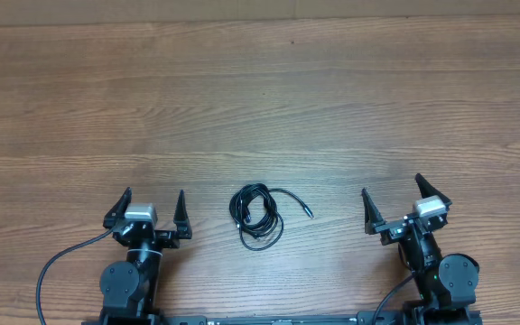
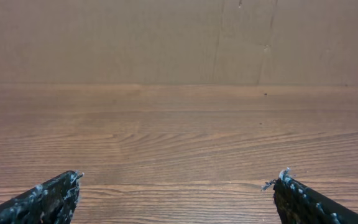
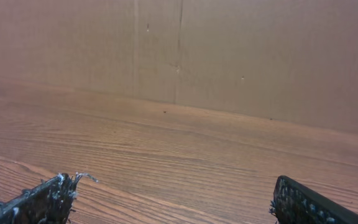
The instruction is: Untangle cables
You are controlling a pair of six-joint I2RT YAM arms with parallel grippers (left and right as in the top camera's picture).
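Note:
The cables (image 1: 257,214) lie as one small black coil on the wooden table, near its front edge and midway between the arms; one plug end (image 1: 308,212) sticks out to the right. My left gripper (image 1: 150,202) is open and empty, left of the coil. My right gripper (image 1: 392,192) is open and empty, right of the coil. In the left wrist view the open fingers (image 2: 178,177) frame bare table. In the right wrist view the open fingers (image 3: 174,186) also frame bare table. A bit of the coil shows at the lower left edge of the right wrist view.
A brown cardboard wall (image 2: 179,37) stands along the table's far edge; it also shows in the right wrist view (image 3: 229,56). The arm bases and their thick black cables (image 1: 57,266) sit at the table's front edge.

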